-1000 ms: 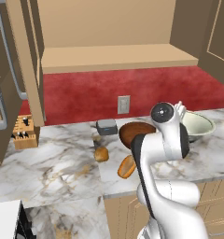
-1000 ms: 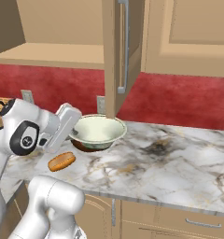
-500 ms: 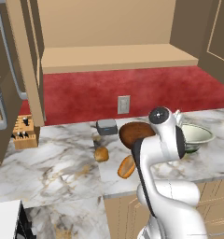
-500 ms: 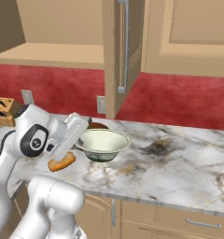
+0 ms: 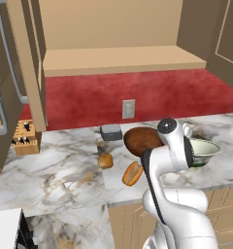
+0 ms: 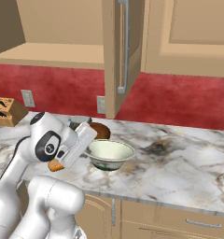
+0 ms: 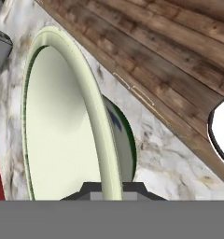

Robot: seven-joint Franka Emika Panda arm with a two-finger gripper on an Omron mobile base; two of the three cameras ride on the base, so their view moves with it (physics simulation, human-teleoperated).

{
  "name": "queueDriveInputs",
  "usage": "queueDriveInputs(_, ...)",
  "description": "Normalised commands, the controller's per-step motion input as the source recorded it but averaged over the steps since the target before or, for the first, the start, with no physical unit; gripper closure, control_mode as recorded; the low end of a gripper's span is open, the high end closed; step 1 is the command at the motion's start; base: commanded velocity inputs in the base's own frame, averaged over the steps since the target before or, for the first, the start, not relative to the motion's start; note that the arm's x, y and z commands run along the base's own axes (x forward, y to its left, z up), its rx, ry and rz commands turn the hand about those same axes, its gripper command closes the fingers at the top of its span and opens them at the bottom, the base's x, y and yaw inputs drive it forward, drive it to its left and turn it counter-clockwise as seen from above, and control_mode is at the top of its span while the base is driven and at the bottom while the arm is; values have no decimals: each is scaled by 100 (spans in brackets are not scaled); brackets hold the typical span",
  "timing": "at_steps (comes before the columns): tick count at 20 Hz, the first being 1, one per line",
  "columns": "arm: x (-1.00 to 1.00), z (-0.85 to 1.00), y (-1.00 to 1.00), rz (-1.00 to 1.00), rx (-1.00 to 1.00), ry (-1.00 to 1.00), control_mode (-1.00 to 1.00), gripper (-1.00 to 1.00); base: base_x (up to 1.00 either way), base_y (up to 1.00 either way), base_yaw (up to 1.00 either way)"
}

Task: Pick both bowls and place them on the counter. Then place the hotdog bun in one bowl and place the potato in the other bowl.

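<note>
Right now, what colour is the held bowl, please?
Cream bowl with a dark green outer band, clearest in the right base view.

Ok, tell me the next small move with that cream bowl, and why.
Probably lower it further, still gripped: the gripper is shut on the cream bowl's rim, and the bowl looks still a little above the counter beside the brown bowl.

Red backsplash (image 5: pixel 89 97); tan cabinets (image 6: pixel 188 32); open cabinet door (image 6: pixel 121 51); wood floor (image 7: pixel 179 56), probably.
</note>
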Motion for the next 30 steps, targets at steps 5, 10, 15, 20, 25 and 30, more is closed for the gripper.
queueDriveInputs(5,8,-56,-29,-3,0,-1,-100,100,0,0,0)
queueDriveInputs(10,15,-48,-3,-1,1,-19,-100,100,0,0,0)
queueDriveInputs(15,8,-47,-2,-1,0,-27,-100,100,0,0,0)
queueDriveInputs(20,7,-63,-8,-3,0,-4,-100,100,0,0,0)
queueDriveInputs(25,6,-70,0,-4,0,0,-100,100,0,0,0)
queueDriveInputs(30,7,-78,0,-4,0,0,-100,100,0,0,0)
